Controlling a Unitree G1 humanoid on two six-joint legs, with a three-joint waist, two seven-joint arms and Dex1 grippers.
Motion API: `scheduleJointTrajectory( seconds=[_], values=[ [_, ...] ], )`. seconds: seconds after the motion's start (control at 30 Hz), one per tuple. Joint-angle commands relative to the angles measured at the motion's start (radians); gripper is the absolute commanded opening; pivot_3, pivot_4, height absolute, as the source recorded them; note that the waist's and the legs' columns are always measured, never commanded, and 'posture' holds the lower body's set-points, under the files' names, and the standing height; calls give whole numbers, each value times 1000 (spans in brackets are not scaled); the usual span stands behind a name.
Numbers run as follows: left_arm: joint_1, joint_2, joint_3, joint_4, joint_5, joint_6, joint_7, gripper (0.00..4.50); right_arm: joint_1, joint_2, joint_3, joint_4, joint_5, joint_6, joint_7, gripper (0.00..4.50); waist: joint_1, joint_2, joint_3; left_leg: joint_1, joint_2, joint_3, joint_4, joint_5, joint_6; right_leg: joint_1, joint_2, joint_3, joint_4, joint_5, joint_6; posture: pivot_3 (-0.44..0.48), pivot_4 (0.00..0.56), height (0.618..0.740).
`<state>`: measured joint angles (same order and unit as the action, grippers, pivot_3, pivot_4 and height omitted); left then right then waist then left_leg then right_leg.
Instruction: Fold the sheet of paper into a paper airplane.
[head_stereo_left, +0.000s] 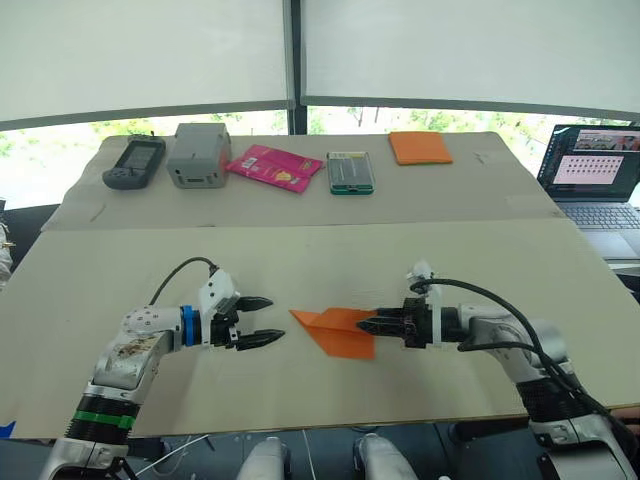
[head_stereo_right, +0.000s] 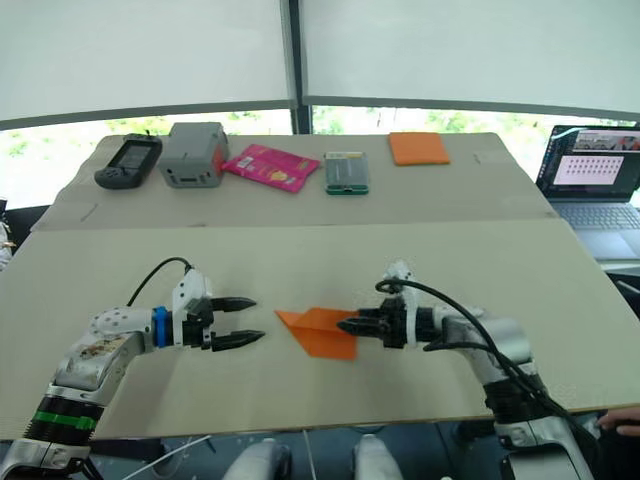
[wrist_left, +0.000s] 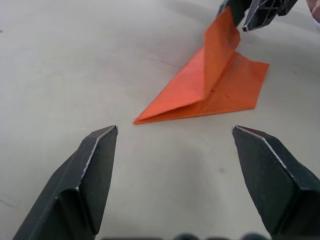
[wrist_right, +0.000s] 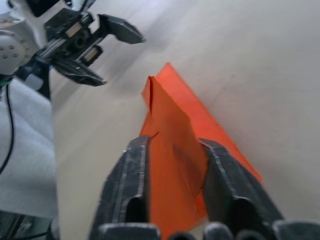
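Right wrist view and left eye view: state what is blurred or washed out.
Right wrist view: the right gripper fingers closing around the paper airplane are soft and out of focus. Left eye view: the window strip behind the table is overexposed.

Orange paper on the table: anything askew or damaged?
No damage visible. The paper lies folded into a pointed wedge; its upper flap stands up off the table, between the right gripper's closing fingers. Left gripper is open.
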<state>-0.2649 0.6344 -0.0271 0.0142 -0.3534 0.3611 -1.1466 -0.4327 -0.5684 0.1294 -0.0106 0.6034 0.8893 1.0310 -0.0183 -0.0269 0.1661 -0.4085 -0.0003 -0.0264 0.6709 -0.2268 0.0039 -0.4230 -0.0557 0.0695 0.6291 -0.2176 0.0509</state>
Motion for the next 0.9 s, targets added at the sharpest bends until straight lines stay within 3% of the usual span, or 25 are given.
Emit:
scheduleJointTrajectory(
  seconds=[0.03,0.37,0.5,0.67,0.8,0.9],
  values=[
    [17,10,0,-24,-13,17,0,3868,-58,-8,19,7,10,8,60,58,-1,0,0,0,0,0,0,0,0,0,0,0,0,0,0,0,150,740],
    [69,20,18,-67,-34,47,3,3868,-330,-2,4,143,-65,-153,142,18,-9,1,1,0,0,1,0,0,0,-1,0,0,1,0,-1,0,150,740],
    [72,16,20,-71,-33,49,10,3868,-421,-11,98,263,-310,-547,148,18,-10,1,1,1,0,1,0,0,0,-1,0,0,1,0,-1,0,150,740],
    [75,19,19,-76,-29,47,18,3868,-446,39,133,415,-552,-1146,11,18,-13,1,1,0,-1,1,-1,0,0,-1,-1,0,1,1,-1,0,150,740],
    [80,24,21,-83,-31,49,23,3868,-370,10,180,441,-809,-1563,-188,18,-15,1,1,1,-1,1,-4,0,0,-2,-2,0,1,1,-1,0,150,740],
    [91,27,22,-93,-33,57,30,3868,-190,-18,192,338,-1064,-1794,-420,18,-6,1,0,1,-2,0,-6,0,0,-2,-4,-1,1,1,-1,0,150,740]
  ],
)
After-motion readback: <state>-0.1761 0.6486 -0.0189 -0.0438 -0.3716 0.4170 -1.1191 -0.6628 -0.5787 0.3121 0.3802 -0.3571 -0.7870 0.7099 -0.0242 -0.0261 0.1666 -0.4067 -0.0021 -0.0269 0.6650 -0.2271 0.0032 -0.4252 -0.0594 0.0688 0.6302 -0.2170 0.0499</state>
